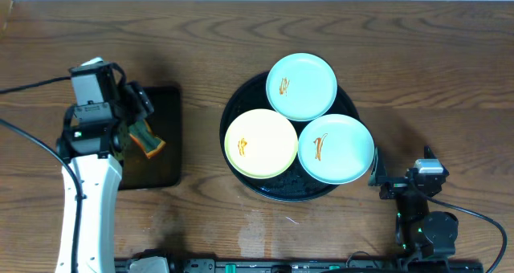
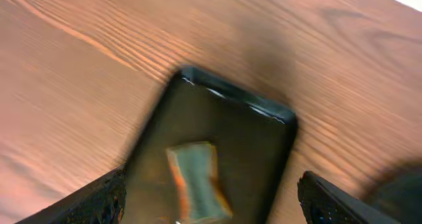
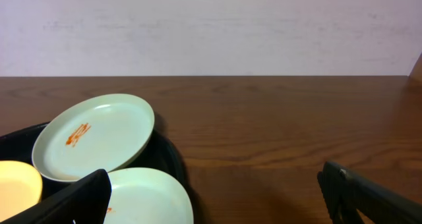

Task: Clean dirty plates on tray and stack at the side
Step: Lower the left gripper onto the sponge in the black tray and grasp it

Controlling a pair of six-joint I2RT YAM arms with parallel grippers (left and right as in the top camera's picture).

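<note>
Three small round plastic plates (image 1: 261, 143) are lying together on the large round glossy black tray (image 1: 227, 136), which is sitting near the middle of the brown wood-grain counter (image 1: 201, 40), somewhat toward its right edge.

- Item one: pale mint-green plate (image 1: 301, 86), farthest from the arms' edge, carrying an orange-brown smear.
- Item two: pale yellow plate (image 1: 249, 148), on the tray's left, also smeared.
- Item three: second mint-green plate (image 1: 336, 148), smeared, overhanging the tray's rim toward the right edge.

None is lying on the bare counter yet, so no stack is forming.

Toward the left edge, a small rectangular black tray (image 1: 165, 173) is holding an orange-and-green sponge (image 2: 194, 184). Left tool (image 1: 135, 103) is hovering high above that sponge, jaws spread wide and gripping nothing. Right tool (image 3: 214, 178) is hanging near the arms' edge beside the third plate, likewise wide open and empty.

Step in hand, as judged: fetching the sponge. The next move is calling for the left tool descending squarely and closing across the sponge before any wiping.
</note>
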